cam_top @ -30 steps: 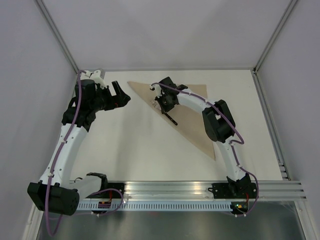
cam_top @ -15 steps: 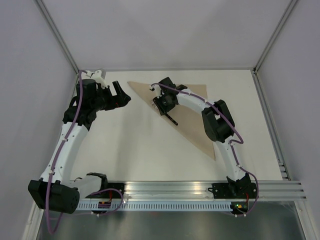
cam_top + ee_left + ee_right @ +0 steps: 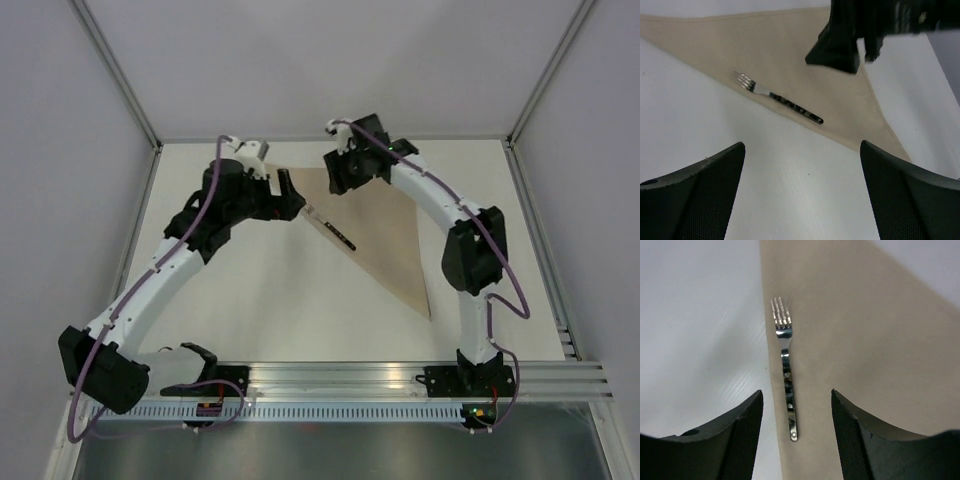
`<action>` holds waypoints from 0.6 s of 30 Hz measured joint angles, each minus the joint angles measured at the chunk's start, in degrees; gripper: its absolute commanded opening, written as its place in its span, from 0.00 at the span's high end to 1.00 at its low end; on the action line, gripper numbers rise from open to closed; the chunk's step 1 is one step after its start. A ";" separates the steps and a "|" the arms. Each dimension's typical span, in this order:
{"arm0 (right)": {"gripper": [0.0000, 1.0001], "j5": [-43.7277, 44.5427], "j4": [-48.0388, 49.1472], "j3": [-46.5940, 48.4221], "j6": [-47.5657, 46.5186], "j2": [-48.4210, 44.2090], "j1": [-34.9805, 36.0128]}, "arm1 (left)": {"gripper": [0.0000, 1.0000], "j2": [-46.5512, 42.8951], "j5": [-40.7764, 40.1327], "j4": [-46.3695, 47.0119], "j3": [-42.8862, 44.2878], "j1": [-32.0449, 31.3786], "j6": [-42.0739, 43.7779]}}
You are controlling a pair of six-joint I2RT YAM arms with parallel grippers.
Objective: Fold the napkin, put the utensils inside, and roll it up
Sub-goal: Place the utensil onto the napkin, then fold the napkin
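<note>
Napkin, folded triangular, bears the fork along its long edge, below the released, empty right end effector, with the released left end effector near its tines.

I'm running a robot lab cell: a bare white table boxed in by plain pale walls and metal posts. The left arm and right arm are bolted to an aluminium rail well back from the left pincer, with purple cables along them.
</note>
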 measured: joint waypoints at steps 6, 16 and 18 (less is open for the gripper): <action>0.34 -6.47 3.32 -3.21 5.79 -16.72 -18.99 | 0.02 2.73 -9.79 10.73 -5.84 -19.87 5.88; 0.35 -7.98 3.52 -16.50 6.45 -30.03 -35.17 | 0.11 21.97 -23.28 29.11 -13.42 -47.21 18.71; 0.36 -8.02 2.60 -18.34 6.14 -29.97 -35.54 | 0.13 27.58 -25.49 31.30 -12.24 -51.34 21.22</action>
